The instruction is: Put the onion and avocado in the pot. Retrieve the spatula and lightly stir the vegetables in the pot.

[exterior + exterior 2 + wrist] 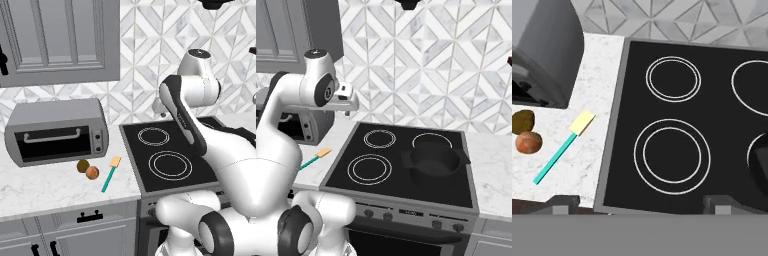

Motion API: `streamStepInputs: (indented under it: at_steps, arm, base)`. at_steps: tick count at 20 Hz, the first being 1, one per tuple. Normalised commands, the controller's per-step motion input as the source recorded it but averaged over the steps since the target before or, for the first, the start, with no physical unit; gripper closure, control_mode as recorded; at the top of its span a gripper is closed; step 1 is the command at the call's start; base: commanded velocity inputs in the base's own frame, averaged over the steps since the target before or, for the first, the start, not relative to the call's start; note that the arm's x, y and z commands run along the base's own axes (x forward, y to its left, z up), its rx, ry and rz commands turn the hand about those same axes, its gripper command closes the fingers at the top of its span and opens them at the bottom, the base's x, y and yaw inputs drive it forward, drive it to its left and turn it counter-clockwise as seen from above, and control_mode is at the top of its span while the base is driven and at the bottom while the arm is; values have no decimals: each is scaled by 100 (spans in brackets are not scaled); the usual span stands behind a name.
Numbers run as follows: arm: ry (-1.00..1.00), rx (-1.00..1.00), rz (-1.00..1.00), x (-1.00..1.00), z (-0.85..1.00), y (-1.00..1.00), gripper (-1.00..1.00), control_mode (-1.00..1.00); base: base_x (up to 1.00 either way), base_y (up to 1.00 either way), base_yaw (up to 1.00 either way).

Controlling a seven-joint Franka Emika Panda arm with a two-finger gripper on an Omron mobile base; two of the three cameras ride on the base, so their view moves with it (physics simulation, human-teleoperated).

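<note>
The orange-brown onion (pixel 92 173) (pixel 528 142) lies on the marble counter left of the stove. The darker avocado (pixel 83 166) (pixel 522 121) touches it on the far side. The teal-handled spatula (pixel 110 175) (pixel 561 148) (pixel 315 157) lies just right of them, with its pale blade pointing to the wall. The black pot (pixel 433 162) (pixel 760 161) stands on the stove's front right ring. My gripper (pixel 641 206) (pixel 350 107) hangs high over the stove's left side, well above and to the right of the vegetables. It is open and holds nothing.
A grey toaster oven (pixel 55 131) (pixel 542 55) stands on the counter just behind the vegetables. The black stovetop (pixel 170 157) has two bare rings on its left half. The counter's front edge (pixel 70 207) runs close to the spatula's handle end.
</note>
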Motion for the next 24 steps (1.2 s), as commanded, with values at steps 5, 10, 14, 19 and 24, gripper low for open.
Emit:
streamStepInputs:
  at_steps: [5,10,14,19,24]
  arm:
    - [3,-6,0,0,-15,8,-100,-100]
    - [4,-4,1,-13,-66,53,-100,-100]
    - [3,-1,0,-6,-52,98,-100,-100]
    - [23,-1,0,0,-50,99,-100,-100]
    - [29,-1,8,0,-29,54,-100,-100]
  base:
    - [1,18,0]
    - [0,0,0]
    - [0,0,0]
    - [0,0,0]
    - [0,0,0]
